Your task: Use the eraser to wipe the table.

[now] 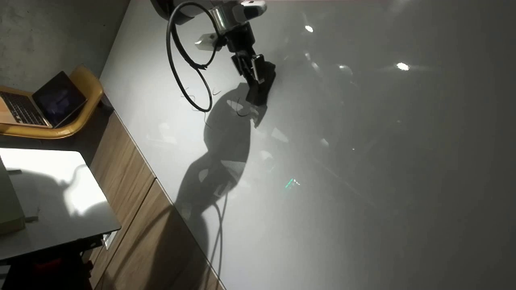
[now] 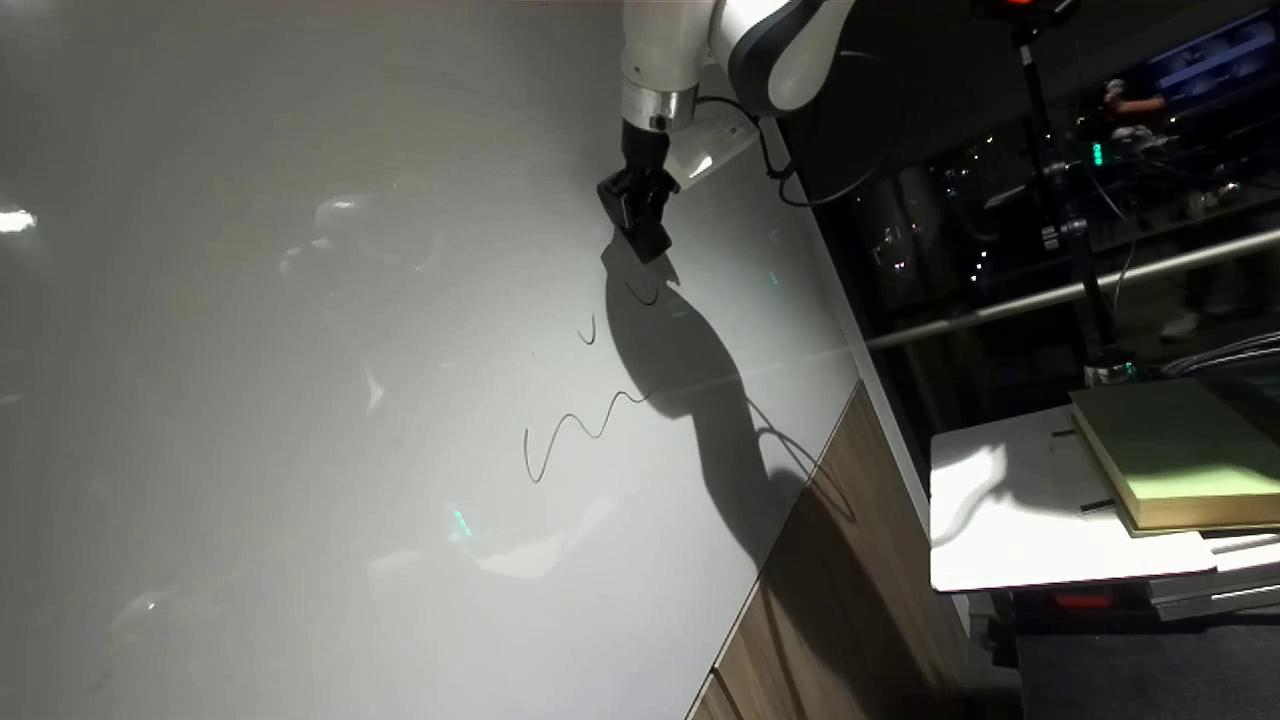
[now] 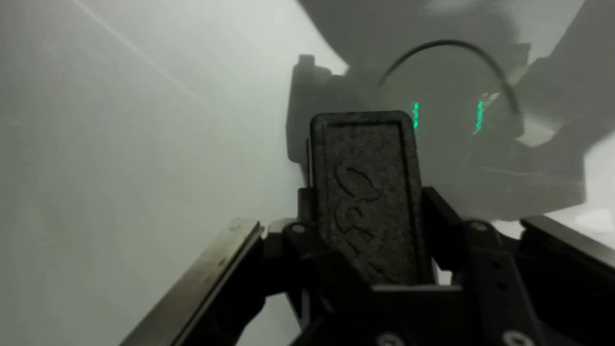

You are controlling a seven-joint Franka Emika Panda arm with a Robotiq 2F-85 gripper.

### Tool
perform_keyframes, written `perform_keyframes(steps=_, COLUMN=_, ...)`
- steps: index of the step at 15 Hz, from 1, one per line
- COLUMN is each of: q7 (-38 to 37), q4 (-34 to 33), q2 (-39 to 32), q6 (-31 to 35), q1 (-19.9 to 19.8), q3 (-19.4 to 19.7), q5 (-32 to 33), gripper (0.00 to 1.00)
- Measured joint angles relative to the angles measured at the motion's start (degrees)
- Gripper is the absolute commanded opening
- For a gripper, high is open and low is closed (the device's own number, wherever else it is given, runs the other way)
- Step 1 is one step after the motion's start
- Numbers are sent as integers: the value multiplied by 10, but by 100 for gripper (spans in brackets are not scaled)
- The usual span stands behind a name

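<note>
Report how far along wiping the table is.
Done: the eraser is gripped by the claw. In hand: it is held at or just over the table, near a curved mark; contact is unclear. Left: that mark, a wavy line and another short curve. Whether any ink is already gone, I cannot tell.

Eraser (image 3: 367,192) between gripper (image 3: 370,216) fingers (image 3: 443,235), over table (image 1: 363,201). Squiggles (image 2: 600,436) on table. Laptop (image 1: 48,104) on chair (image 1: 93,88) beside table; block (image 2: 1180,460) on side desk (image 2: 1060,555).

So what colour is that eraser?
The eraser is dark grey, nearly black; the wrist view shows it best.
</note>
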State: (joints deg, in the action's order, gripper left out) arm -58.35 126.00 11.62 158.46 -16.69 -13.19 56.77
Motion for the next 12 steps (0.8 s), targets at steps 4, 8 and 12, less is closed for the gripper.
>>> perform_keyframes(steps=4, q7=9, q4=0, q2=-2, q6=27, q1=-22, q3=44, q5=0, gripper=29)
perform_keyframes(steps=8, q7=-3, q4=15, q2=-21, q6=38, q1=-20, q3=43, q5=0, gripper=29)
perform_keyframes(steps=12, q7=-27, q4=28, q2=-55, q6=44, q1=-9, q3=30, q5=2, gripper=29)
